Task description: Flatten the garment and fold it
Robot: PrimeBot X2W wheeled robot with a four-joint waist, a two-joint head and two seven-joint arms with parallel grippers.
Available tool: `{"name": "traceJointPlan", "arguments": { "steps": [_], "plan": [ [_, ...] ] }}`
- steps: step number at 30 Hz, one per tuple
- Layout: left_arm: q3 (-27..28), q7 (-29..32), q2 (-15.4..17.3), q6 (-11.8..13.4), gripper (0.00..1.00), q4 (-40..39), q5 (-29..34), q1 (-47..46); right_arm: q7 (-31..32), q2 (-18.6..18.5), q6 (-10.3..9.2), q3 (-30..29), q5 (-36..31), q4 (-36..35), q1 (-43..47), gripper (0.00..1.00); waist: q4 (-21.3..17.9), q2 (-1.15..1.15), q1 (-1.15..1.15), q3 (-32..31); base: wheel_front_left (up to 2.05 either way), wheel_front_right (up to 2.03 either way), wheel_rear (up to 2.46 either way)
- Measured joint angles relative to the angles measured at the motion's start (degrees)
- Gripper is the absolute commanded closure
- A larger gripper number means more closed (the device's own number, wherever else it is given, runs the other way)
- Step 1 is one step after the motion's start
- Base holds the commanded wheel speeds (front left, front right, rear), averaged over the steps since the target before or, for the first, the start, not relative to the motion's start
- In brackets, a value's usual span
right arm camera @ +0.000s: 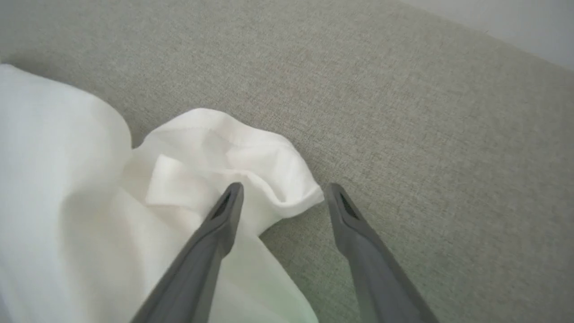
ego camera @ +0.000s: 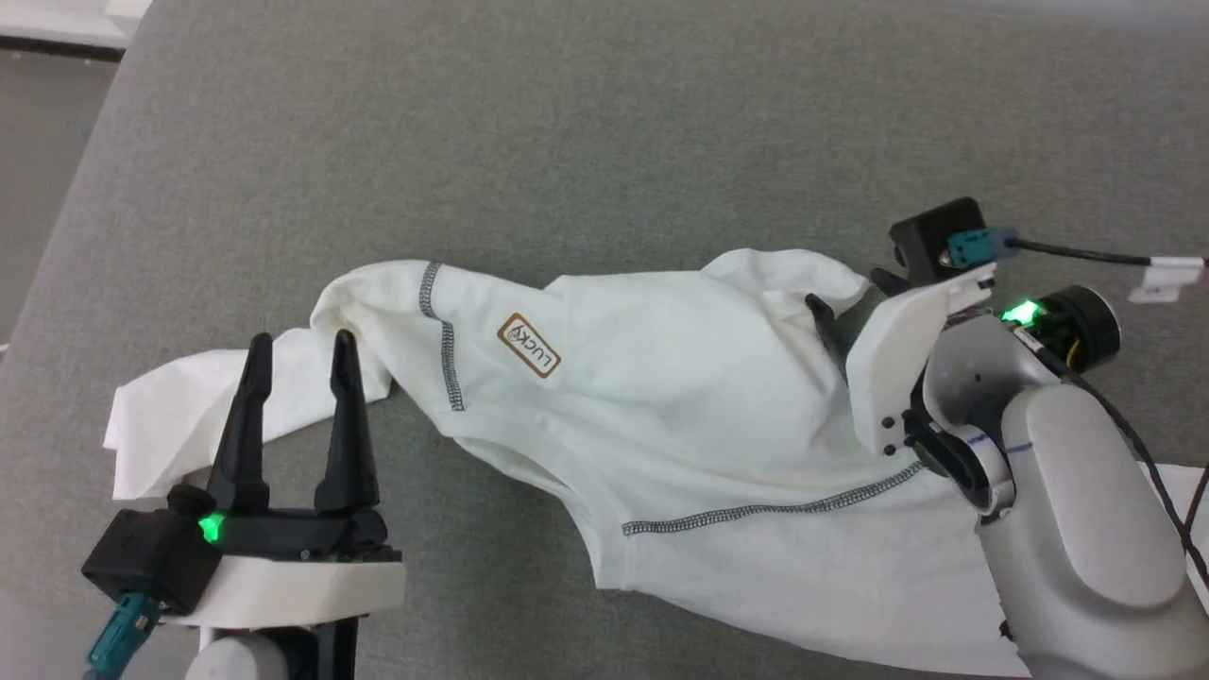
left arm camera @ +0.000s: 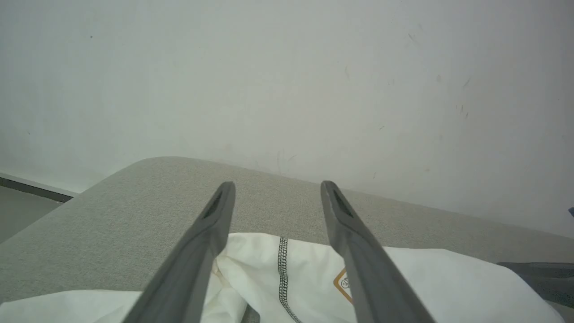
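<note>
At the lower left of the head view, the left gripper [ego camera: 300,338] points up the frame with its two dark fingers spread wide and nothing held between them. Their tips lie over the crumpled left end of the garment [ego camera: 680,406]. In the left wrist view the same fingers [left arm camera: 215,224] frame a zigzag seam [left arm camera: 282,269] and part of the brown-bordered label [left arm camera: 343,282].

At the lower right, the pale right forearm [ego camera: 1067,529] lies over the garment's lower edge. The right gripper [ego camera: 848,288] is also parted and grips nothing. In the right wrist view a rumpled fold of white cloth [right arm camera: 251,152] sits by its left finger and reaches into the gap.

The garment stretches unflattened across the middle of the frame, from centre left to lower right, on the grey fabric surface [ego camera: 567,142], with the "LUCKY" label [ego camera: 529,345] facing up. Beyond the surface's far edge stands a pale wall [left arm camera: 287,67]
</note>
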Motion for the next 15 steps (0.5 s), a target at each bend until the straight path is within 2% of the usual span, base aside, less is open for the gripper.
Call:
{"name": "traceJointPlan", "arguments": {
  "steps": [4,5,6,10,15],
  "plan": [
    [-1.04,0.00,-0.04,0.00,0.00,0.32,0.01,-0.98,1.42,-0.94,0.00,1.69,-0.71,4.80,-2.16,0.00,1.17,0.00,0.00,1.31,0.00,0.00,0.00],
    [-1.26,0.00,-0.07,0.00,0.00,0.42,0.01,-1.19,1.66,-0.81,0.00,1.66,-0.45,5.72,-2.25,0.53,1.48,0.00,0.00,1.54,0.00,0.00,0.00],
    [-1.46,0.00,-0.08,0.00,0.00,0.52,0.00,-1.30,2.03,-0.75,0.00,1.56,-0.13,6.19,-2.54,0.98,1.79,0.00,0.00,1.73,0.00,0.00,0.00],
    [-1.83,0.00,-0.10,0.12,0.00,1.01,-0.04,-1.31,2.89,-0.64,0.01,1.55,0.16,6.80,-3.76,1.00,2.77,0.00,0.00,1.81,0.00,0.00,0.00],
    [-2.71,0.00,-0.11,0.64,0.00,1.36,-0.56,-1.24,1.70,-2.91,0.01,1.66,0.02,6.59,-5.75,1.00,3.50,0.00,-0.01,0.66,0.00,0.00,0.00]
  ]
}}
